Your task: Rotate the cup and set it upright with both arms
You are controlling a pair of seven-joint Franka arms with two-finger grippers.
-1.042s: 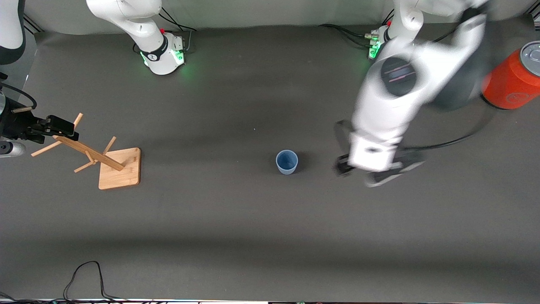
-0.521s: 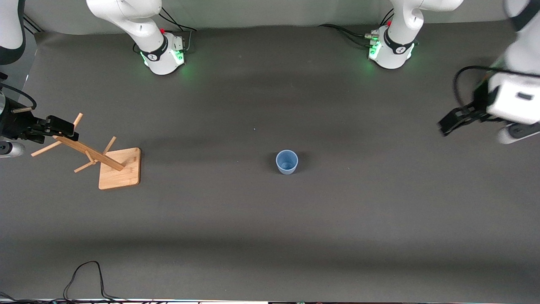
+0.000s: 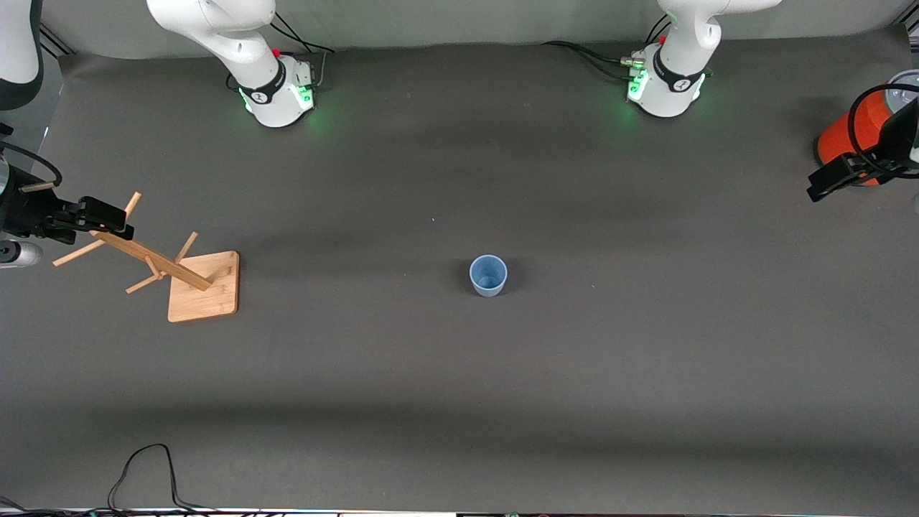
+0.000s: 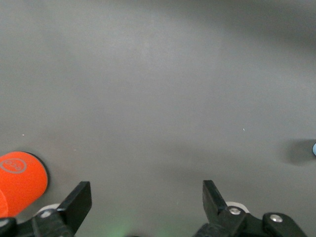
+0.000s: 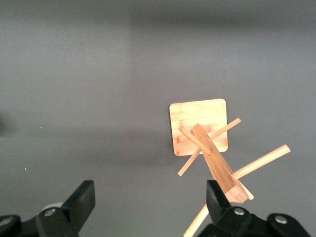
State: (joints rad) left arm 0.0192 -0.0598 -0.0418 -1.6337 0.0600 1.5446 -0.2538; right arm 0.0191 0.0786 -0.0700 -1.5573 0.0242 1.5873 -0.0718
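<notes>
The left gripper (image 4: 145,205) hangs empty, fingers spread wide, over the orange cylinder (image 3: 858,133). The right gripper (image 5: 148,205), equally wide and empty, hovers above the wooden rack (image 3: 172,269). The cup (image 3: 488,276) stands upright, untouched.

pale blue cup (image 3: 488,276), orange-red cylinder (image 3: 851,133), probably grey-topped

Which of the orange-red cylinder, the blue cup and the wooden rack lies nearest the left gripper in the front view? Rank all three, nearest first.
From the left gripper, open over the left arm's end of the table:
1. Orange-red cylinder, right beside it.
2. Cup, upright, mid-table.
3. Wooden rack, at the right arm's end.
</notes>
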